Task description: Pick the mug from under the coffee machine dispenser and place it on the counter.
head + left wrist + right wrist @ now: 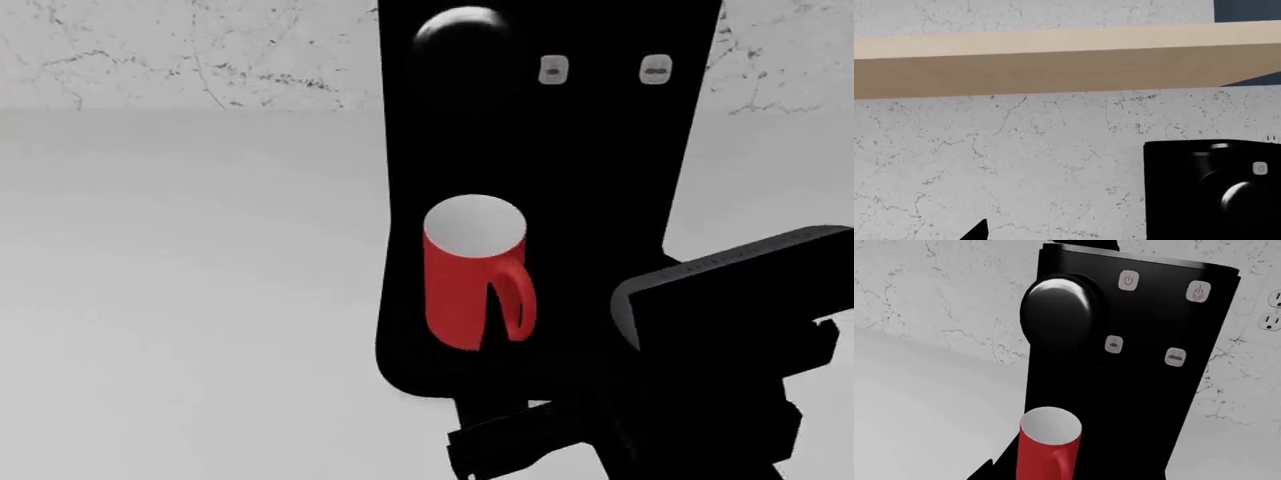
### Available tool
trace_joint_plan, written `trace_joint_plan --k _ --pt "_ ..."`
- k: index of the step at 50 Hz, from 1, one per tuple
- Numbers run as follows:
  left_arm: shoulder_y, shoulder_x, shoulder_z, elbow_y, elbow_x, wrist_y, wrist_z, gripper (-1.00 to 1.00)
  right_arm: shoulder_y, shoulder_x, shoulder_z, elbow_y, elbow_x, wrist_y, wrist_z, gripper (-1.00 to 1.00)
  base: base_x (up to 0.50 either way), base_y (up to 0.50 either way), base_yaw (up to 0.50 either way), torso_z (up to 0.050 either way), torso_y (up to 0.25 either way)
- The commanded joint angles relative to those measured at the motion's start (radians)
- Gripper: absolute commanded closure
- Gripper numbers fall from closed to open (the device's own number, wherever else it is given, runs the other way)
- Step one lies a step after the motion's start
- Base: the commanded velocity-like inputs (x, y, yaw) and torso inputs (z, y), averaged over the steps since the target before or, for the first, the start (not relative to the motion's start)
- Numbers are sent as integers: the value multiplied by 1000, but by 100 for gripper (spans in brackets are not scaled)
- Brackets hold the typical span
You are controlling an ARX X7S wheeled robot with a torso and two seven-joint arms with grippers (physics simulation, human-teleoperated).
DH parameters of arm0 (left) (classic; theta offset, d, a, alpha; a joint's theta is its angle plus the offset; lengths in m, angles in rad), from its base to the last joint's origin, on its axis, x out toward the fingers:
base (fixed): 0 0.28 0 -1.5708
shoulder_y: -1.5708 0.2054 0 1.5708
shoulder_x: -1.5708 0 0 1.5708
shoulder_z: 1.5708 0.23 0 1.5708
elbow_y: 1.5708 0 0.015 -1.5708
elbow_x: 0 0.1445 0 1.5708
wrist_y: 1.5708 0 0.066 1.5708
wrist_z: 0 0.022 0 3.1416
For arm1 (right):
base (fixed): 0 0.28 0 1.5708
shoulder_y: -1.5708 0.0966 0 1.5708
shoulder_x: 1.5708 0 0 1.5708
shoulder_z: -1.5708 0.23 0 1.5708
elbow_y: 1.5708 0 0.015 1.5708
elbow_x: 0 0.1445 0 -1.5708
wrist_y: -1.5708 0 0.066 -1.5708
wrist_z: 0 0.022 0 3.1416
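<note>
A red mug stands upright on the black base of the coffee machine, directly under its rounded knob, on a pale counter. Its handle faces the robot and its pale inside looks empty. The mug is likely light, rigid and smooth, so a grip across the body below the rim, or on the handle, seems safest. The right arm waits just in front; whether either claw is apart or together cannot be told.
</note>
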Motion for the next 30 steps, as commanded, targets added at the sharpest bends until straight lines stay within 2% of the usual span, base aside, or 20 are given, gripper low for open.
trace_joint_plan --k 1,30 --pt "12 7 -4 1 14 -5 11 -100 -24 -4 -21 52 -26 6 -52 -100 0 0 0 0 0" --pt "17 6 -3 7 -10 -6 -2 -100 -53 -97 -71 295 -126 -23 -325 -100 0 0 0 0 0"
